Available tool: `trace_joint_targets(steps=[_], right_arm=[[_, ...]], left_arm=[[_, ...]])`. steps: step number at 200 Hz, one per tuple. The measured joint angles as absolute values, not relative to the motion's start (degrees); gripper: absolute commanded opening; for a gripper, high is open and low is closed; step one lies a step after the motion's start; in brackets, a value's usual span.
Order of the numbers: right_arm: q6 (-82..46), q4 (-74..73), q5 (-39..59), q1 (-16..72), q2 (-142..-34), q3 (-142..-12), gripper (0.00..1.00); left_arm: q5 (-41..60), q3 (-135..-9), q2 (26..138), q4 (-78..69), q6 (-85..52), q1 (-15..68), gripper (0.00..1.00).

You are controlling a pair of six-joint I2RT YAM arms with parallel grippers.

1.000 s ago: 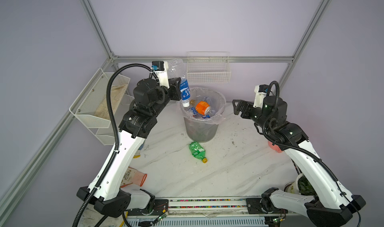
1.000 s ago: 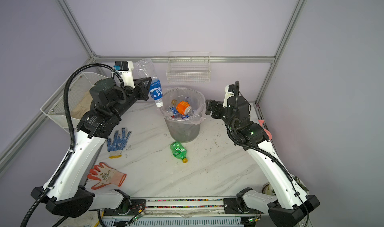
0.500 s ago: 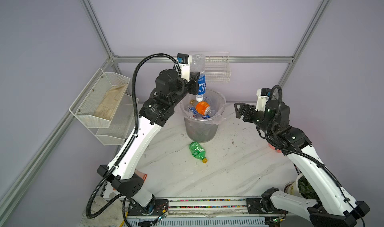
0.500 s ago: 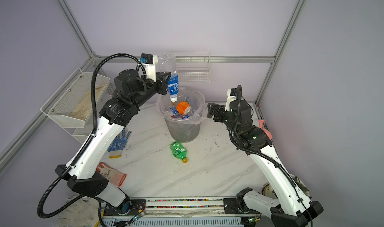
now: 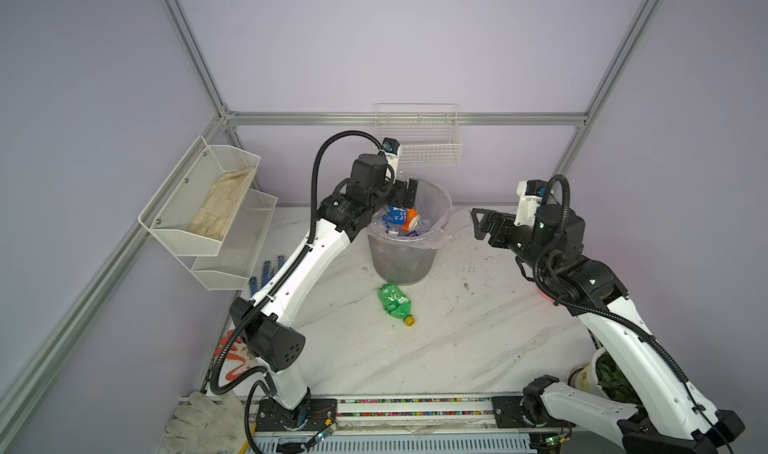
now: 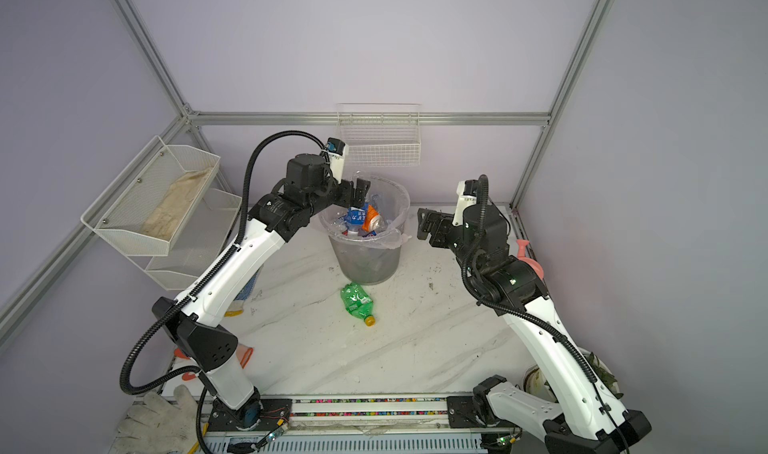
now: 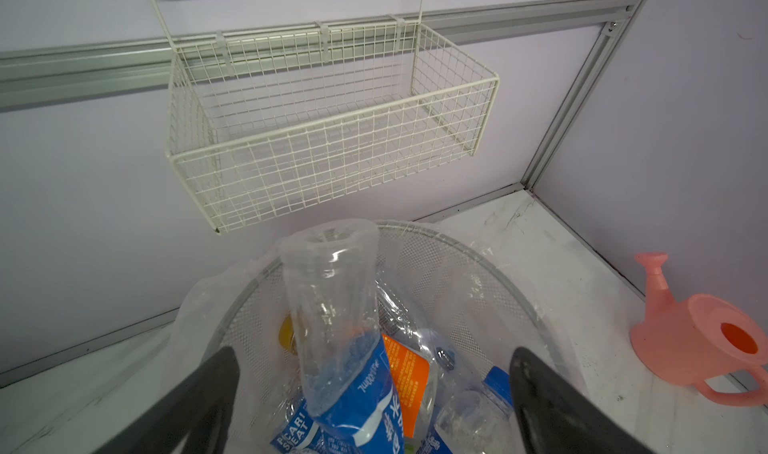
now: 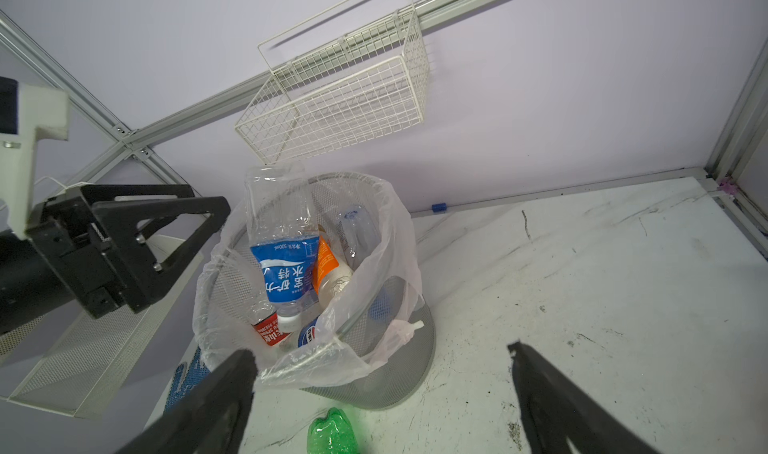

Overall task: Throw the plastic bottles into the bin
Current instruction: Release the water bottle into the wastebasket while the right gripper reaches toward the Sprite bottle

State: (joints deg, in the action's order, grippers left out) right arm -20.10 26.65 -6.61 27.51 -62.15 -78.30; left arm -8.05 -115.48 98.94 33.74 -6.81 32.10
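**Blue-label bottle in bin; one green bottle left on table**

Found left gripper (image 5: 406, 193) above the rim of the bin (image 5: 401, 260), on the side nearest its own arm, with jaws spread wide and nothing pinched. Noted blue-label bottle (image 8: 286, 264) clear of both fingers, inverted, cap down among the other bottles in the liner, base protruding above the rim. Cannot tell whether fully settled. Judged the deposit step for this item at its end.

Found right gripper (image 5: 476, 224) in the air to the right of the bin, apart from it, with jaws likewise spread and empty.

Noted orange-label bottle (image 5: 409, 219) inside the bin, touching the blue-label one. Noted green bottle (image 5: 394, 302) lying on its side on the table (image 5: 457, 348), just in front of the bin, cap pointing away from it. Saw no other bottle outside the bin.

Next move, as judged: raise the left arm clear of the rim without snagging the liner. Then lower a gripper over the green bottle, straddle the crumpled body across its width, close, and lift above the rim. Risk: roll or slip of the crumpled body under the closing jaws.
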Motion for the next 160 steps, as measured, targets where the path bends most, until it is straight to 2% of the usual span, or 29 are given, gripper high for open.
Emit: trace_joint_targets(steps=[55, 105, 160], right_arm=[[-17.8, 25.8, -4.8, 27.4, -62.1, -74.8, 0.98], [-13.9, 23.6, 5.5, 27.8, -62.3, -72.4, 0.97], [-9.5, 21.8, 9.2, 37.0, -66.1, -66.7, 0.98]], left_arm=[[-10.2, -111.2, 84.2, 31.5, -6.6, 33.0, 1.0], [-12.3, -103.5, 75.9, 29.4, -6.6, 33.0, 1.0], [-14.3, -92.2, 70.1, 28.4, -7.3, 32.9, 1.0]])
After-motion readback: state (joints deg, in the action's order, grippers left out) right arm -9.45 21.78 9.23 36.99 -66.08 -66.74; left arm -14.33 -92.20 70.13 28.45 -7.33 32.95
